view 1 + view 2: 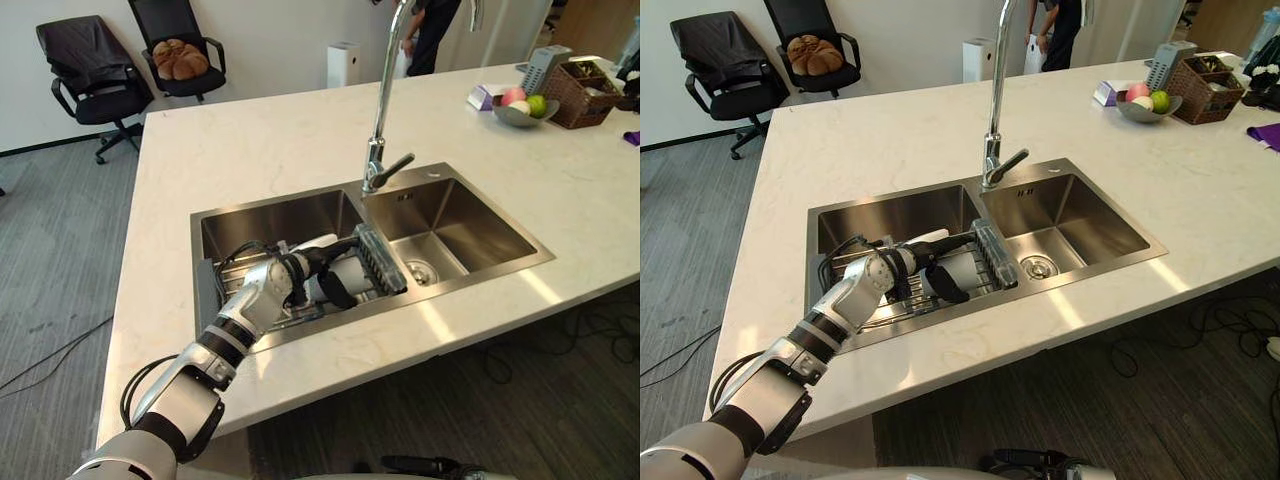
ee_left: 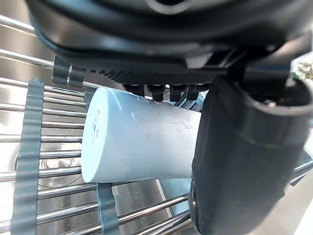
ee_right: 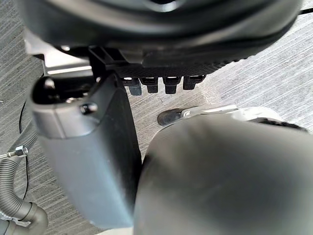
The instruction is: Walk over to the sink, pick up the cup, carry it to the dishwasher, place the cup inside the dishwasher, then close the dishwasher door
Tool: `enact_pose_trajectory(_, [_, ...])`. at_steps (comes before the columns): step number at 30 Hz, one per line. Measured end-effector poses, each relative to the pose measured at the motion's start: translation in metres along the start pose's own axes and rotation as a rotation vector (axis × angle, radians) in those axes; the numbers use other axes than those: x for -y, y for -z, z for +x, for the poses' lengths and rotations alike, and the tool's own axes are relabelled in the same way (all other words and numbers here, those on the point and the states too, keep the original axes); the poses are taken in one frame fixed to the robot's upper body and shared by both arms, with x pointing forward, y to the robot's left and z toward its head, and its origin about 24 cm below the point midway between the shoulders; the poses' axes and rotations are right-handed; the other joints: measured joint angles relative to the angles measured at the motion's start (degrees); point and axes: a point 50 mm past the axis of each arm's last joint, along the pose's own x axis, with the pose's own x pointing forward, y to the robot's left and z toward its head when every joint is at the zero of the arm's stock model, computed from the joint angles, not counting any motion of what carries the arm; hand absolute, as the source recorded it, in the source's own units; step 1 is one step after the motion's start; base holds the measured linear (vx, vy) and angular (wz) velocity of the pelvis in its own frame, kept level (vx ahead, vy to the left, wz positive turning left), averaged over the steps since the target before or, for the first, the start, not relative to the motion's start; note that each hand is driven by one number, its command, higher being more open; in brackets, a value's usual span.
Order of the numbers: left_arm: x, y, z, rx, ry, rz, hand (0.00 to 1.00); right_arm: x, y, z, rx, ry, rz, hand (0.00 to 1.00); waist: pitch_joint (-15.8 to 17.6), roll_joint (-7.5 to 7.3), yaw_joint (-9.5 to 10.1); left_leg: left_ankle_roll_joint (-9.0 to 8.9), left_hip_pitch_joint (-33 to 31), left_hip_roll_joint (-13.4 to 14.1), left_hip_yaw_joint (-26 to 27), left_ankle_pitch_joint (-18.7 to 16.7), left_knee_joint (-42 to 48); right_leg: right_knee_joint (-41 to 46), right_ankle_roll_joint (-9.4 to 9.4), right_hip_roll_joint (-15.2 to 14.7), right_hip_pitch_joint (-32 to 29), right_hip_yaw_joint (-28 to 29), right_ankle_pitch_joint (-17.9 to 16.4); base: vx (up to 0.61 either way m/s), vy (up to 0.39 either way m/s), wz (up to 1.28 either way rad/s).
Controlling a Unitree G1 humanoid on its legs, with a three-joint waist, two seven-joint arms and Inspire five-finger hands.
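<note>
Your right hand point(image 3: 83, 147) hangs low at your side above grey carpet; it is open.

Your left arm comes in from the lower left, crosses the near edge of the pale stone counter point(image 1: 250, 140) and slopes down into the left basin of the steel double sink point(image 1: 270, 220). The wrist is turned so the palm faces sideways.

Your left hand point(image 1: 295, 272) is open and brackets the cup point(image 2: 142, 142). The fingers point(image 1: 335, 248) stretch out nearly straight along the cup's upper, far side. The thumb point(image 2: 239, 161) stands in front of its near side, overlapping it close to the rim end. The cup is pale and plain. It lies on its side between thumb and fingers, its flat base pointing back toward your wrist. It rests on the bars of a wire rack point(image 2: 30, 147) that spans the left basin, so it is not lifted.

Just past the fingertips a clear ribbed piece sits at the rack's right end, against the wall between the two basins. The right basin holds only its drain. A tall curved tap point(image 1: 380, 100) rises behind that wall, its lever pointing right.

Far right on the counter are a bowl of fruit point(image 1: 520, 112) and a woven basket point(image 1: 585, 95). Beyond the counter stand two black office chairs point(image 1: 90, 65), and a person point(image 1: 430, 35) stands near the wall.
</note>
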Motion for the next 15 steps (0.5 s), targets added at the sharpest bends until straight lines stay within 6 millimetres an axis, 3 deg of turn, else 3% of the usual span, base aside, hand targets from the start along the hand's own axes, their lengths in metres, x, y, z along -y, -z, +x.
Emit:
enact_pose_trajectory(1, [0.000,0.000,0.000,-0.006,0.014,0.005,1.00,0.000,0.000,0.000,-0.002,-0.002,0.000,1.00,0.0,0.01,-0.10,0.00,0.0,0.0,-0.1,0.0,0.0,0.0,0.00,0.0,0.0,-0.1,0.0,0.00,0.000,0.00])
enact_pose_trajectory(2, [-0.001,0.001,0.001,-0.019,0.029,0.014,0.00,-0.001,-0.001,0.000,-0.005,-0.003,-0.001,1.00,0.0,0.00,-0.16,0.02,0.0,0.0,-0.1,0.0,0.0,0.0,0.00,0.0,-0.1,-0.1,0.0,0.00,0.000,0.00])
enact_pose_trajectory(8, [-0.004,0.019,0.003,-0.169,0.016,0.112,0.00,-0.003,-0.005,0.000,-0.007,-0.008,-0.026,1.00,-0.2,0.19,-1.16,0.03,-0.2,0.2,0.0,0.0,0.0,0.0,0.00,0.2,-0.4,0.0,0.0,0.00,0.000,-0.01])
enact_pose_trajectory(15, [-0.003,0.022,0.004,-0.190,-0.040,0.140,0.00,-0.004,-0.006,0.000,-0.016,-0.012,-0.035,1.00,-0.3,0.16,-1.41,-0.05,-0.4,0.7,0.4,0.0,0.2,0.0,0.00,0.7,-0.5,0.1,0.0,0.00,0.000,-0.03])
